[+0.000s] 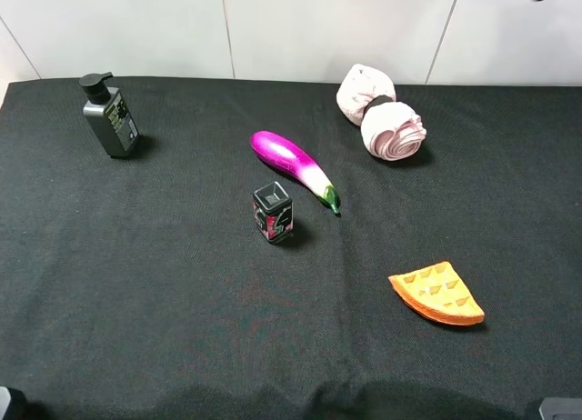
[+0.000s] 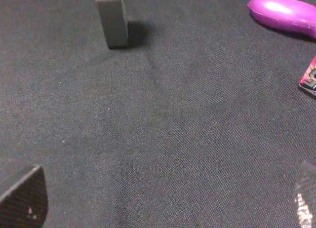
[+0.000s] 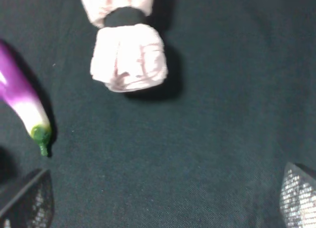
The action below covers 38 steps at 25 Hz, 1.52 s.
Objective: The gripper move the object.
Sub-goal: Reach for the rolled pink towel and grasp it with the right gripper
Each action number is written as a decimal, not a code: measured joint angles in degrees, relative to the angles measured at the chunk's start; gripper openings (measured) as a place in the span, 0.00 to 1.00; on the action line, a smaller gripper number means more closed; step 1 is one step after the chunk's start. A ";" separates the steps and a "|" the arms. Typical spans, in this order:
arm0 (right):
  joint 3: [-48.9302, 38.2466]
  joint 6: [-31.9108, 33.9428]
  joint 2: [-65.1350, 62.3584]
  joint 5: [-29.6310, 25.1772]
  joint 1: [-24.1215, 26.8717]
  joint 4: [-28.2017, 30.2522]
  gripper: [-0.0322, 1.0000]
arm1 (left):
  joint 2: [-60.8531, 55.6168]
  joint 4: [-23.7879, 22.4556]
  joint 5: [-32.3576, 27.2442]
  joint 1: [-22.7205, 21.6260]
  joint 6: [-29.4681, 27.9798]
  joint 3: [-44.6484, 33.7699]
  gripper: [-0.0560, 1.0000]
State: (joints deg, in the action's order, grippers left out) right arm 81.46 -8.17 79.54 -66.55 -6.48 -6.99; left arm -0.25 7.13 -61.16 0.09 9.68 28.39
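The pale pink rolled cloth bundle (image 1: 380,114), two lobes cinched by a dark band, lies at the back right of the black table. It also shows in the right wrist view (image 3: 127,53). My right gripper (image 3: 163,203) is open and empty, its fingertips (image 3: 29,201) wide apart, well short of the bundle. My left gripper (image 2: 163,208) is open and empty over bare cloth, with one fingertip (image 2: 22,198) at the frame's corner. In the exterior high view only small dark bits of the arms show at the bottom corners and near the top right corner.
A glossy purple eggplant (image 1: 293,166) lies mid-table, also seen in the right wrist view (image 3: 22,97) and left wrist view (image 2: 284,13). A small dark box (image 1: 273,212) stands beside it. A grey pump bottle (image 1: 109,116) stands back left. An orange waffle wedge (image 1: 437,294) lies front right.
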 joint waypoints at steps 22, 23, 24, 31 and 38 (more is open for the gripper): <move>14.43 -0.14 24.56 0.50 -4.72 -0.21 0.70 | 0.00 0.00 0.00 0.00 0.00 0.00 1.00; 14.89 -0.36 25.54 0.50 -4.72 -0.33 0.70 | 0.00 0.00 0.00 0.00 0.00 0.00 1.00; 15.51 -0.49 26.51 0.61 -4.72 -0.54 0.70 | 0.00 0.00 0.00 0.00 0.00 0.00 1.00; 19.43 -1.60 32.61 2.27 -4.72 -3.13 0.70 | 0.00 0.00 0.00 0.00 0.00 0.00 1.00; 22.82 -2.78 38.70 4.53 -4.72 -5.97 0.70 | 0.00 0.00 0.00 0.00 0.00 0.00 1.00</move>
State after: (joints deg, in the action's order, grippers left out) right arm 104.28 -10.95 118.24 -62.02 -11.21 -12.97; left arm -0.25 7.13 -61.16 0.09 9.68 28.39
